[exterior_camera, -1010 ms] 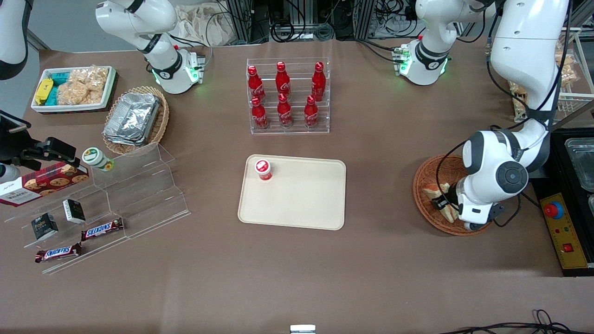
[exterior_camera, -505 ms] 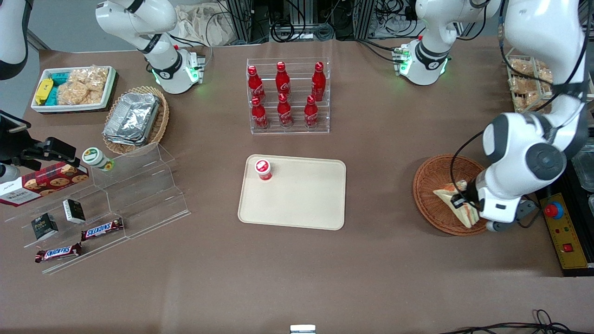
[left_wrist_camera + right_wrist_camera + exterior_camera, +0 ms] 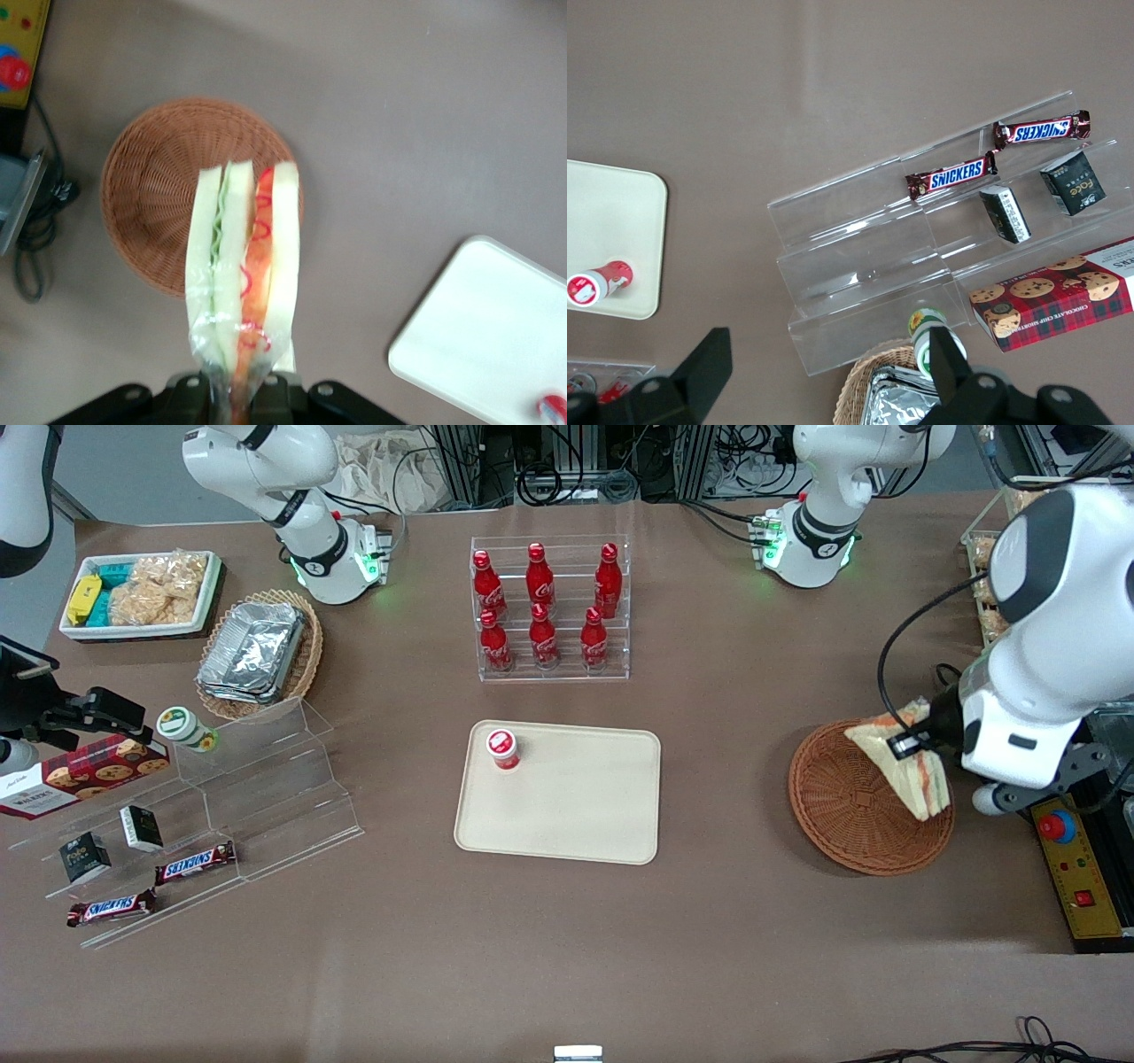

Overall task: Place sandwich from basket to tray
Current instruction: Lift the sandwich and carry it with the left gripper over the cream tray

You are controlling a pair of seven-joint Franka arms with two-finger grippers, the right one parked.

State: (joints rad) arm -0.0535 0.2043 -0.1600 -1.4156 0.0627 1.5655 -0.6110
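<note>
The desk [image 3: 567, 921] carried all items on a brown surface. The left arm [image 3: 1050, 629] reached over the working arm's end of the desk, above the basket. The tray [image 3: 585, 815] lay flat near the middle of the desk, well apart from the basket, and held one small red-capped bottle [image 3: 502, 748] in the corner toward the parked arm's end, farther from the front camera. The bottle rack [image 3: 549, 607], a clear stand with six red bottles, stood farther from the front camera than the tray. The basket [image 3: 842, 815] sat on the desk toward the working arm's end; its woven interior showed no contents.

The sandwich [image 3: 908, 766] was held in the air above the basket, clear of the wicker, over the rim portion nearest the arm. In the left wrist view, the sandwich [image 3: 244, 266] hung with its bread slices edge-on, green filling on one side and orange-red filling on the other, with the basket [image 3: 151, 195] below it and a corner of the tray [image 3: 487, 336] visible to the side.

The pincer [image 3: 912, 740] was closed on the sandwich, gripping it at the wrapped narrow end; in the left wrist view the pincer [image 3: 235, 394] clamped the wedge from both faces.
</note>
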